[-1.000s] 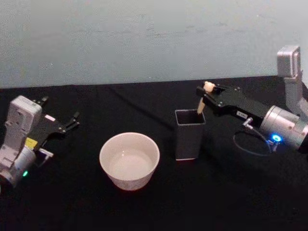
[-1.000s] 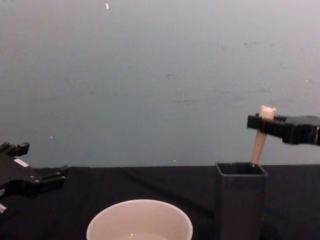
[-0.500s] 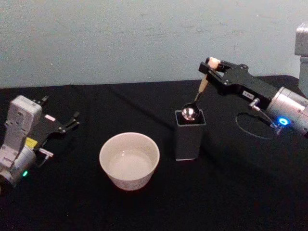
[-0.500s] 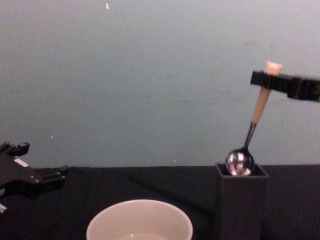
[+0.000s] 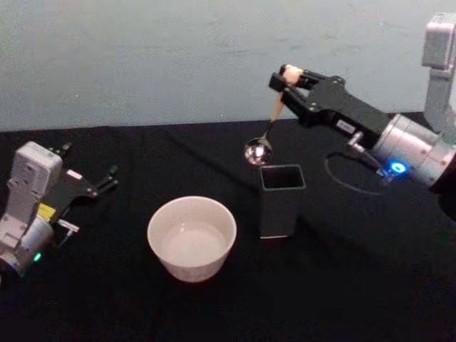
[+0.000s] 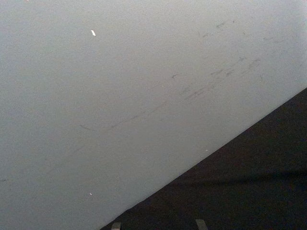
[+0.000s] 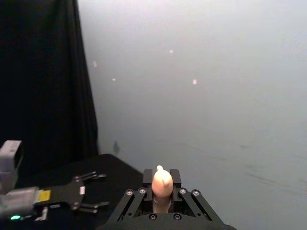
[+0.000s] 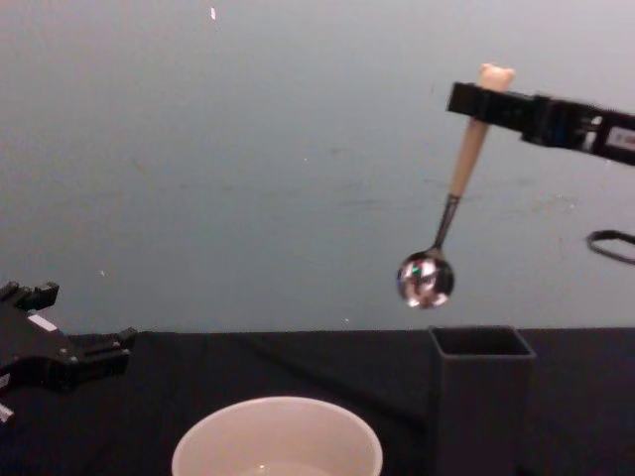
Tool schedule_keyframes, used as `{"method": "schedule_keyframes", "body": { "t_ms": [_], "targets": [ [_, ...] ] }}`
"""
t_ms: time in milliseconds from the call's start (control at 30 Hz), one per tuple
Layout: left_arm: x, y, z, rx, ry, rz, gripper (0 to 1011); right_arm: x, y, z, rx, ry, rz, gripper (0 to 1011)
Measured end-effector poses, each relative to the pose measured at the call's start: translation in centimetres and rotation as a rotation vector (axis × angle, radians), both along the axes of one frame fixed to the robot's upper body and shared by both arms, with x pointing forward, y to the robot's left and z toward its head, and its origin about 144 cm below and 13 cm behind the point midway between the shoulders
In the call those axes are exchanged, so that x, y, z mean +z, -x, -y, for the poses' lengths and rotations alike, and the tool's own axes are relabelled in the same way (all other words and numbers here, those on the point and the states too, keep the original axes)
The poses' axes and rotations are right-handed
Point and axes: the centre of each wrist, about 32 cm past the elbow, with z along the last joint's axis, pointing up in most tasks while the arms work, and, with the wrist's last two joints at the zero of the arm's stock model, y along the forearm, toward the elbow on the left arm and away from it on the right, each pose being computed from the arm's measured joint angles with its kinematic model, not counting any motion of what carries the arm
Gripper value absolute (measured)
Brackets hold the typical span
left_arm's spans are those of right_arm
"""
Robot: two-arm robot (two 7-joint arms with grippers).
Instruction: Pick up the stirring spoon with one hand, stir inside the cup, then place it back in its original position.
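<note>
The right gripper [image 5: 288,80] clamps the stirring spoon [image 8: 466,159] below its bear head, bowl hanging clear above the holder [image 5: 280,203]; the left gripper [image 5: 107,179] sits parked, fingers seemingly apart.

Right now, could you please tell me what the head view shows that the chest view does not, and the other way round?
Head view: the cup down to its base, the dark holder standing whole on the black table, and the blue light on the right arm's wrist. Chest view: the side-on gap, with the stirring spoon hanging bowl-down clear above the holder's rim, its bowl toward the cup side. Both: the right gripper shut on the spoon's handle just under the bear head, and the left gripper parked open at the left.
</note>
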Motion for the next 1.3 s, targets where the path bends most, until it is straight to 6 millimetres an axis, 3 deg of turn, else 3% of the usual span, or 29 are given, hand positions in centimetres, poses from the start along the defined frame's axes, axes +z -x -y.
{"method": "schedule_keyframes", "body": {
  "t_ms": [467,1300],
  "targets": [
    [0.0,0.0,0.0,0.000,0.000,0.000,1001,-1.7,0.9,-4.2,0.170,0.063,0.015,212],
    [0.0,0.0,0.0,0.000,0.000,0.000,1001,-5.6,1.4,-7.5,0.306,0.160,-0.011,212]
  ]
}}
